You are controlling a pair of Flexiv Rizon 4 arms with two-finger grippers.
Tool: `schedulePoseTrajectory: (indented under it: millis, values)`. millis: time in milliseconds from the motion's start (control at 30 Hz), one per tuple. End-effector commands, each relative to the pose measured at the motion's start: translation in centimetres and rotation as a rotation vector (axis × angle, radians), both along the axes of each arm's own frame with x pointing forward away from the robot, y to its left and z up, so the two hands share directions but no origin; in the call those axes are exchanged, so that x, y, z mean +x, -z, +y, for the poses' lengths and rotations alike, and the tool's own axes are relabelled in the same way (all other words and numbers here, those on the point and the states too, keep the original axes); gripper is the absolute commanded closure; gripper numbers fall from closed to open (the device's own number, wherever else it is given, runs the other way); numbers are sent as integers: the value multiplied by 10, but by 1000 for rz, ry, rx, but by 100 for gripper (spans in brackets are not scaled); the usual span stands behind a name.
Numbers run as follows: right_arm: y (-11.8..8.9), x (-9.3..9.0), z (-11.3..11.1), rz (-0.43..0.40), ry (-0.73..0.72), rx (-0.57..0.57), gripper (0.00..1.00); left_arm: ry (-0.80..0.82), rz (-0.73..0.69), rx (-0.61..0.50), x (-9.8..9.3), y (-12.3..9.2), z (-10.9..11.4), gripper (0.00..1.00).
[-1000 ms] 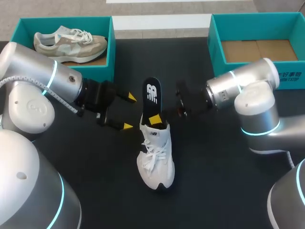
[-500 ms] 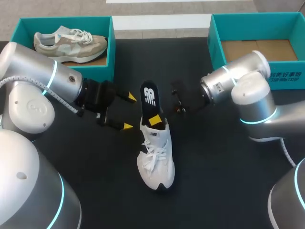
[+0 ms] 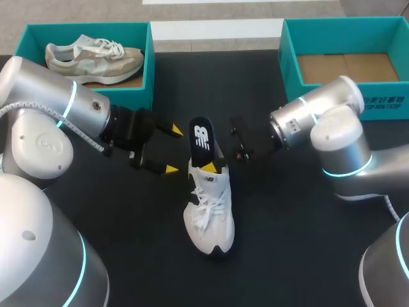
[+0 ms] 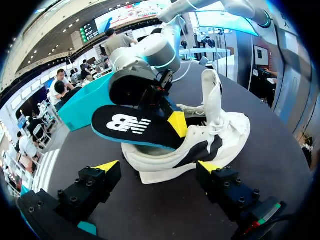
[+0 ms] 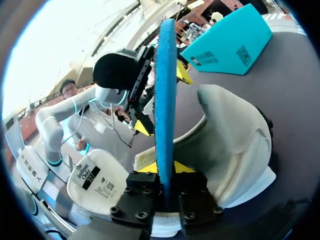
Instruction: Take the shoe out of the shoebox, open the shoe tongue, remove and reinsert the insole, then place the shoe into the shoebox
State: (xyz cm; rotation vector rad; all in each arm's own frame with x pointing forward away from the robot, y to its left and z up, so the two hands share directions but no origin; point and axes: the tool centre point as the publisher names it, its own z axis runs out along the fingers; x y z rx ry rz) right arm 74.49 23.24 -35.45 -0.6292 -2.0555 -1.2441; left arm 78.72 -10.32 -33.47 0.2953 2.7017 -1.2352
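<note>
Head view: the white shoe (image 3: 208,208) is seen on the table (image 3: 287,243). The insole (image 3: 200,135), sticking out of its heel opening, is pinched by the right hand (image 5: 164,167). The left hand (image 3: 172,150) is held spread just beside the shoe.

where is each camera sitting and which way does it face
Head view: above and behind, looking down on the table; both arms enter from the sides, left gripper open, right gripper at the white shoe.
Left wrist view: on the left arm, looking along its open fingers at the shoe's side.
Right wrist view: on the right arm, facing the left arm; its fingers clamp the insole edge-on.
Shared: all three show shoe and insole.
</note>
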Motion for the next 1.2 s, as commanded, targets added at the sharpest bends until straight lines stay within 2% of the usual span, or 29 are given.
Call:
schedulePoseTrajectory:
  millis: [33,433,533,600,633,1200]
  values:
    - [-11,1,-1,-23,2,-16,71,-1,-1,2,-1,0,0,0]
    - [-23,26,-3,-81,-33,-33,75,-1,-1,2,-1,0,0,0]
    - [-23,30,-4,-84,-37,-31,87,-1,-1,2,-1,0,0,0]
    - [-22,32,-4,-76,-47,-33,100,-1,-1,2,-1,0,0,0]
    - [-22,32,-4,-73,-48,-35,100,-1,-1,2,-1,0,0,0]
    - [-2,-13,-8,53,-15,-66,100,-1,-1,2,-1,0,0,0]
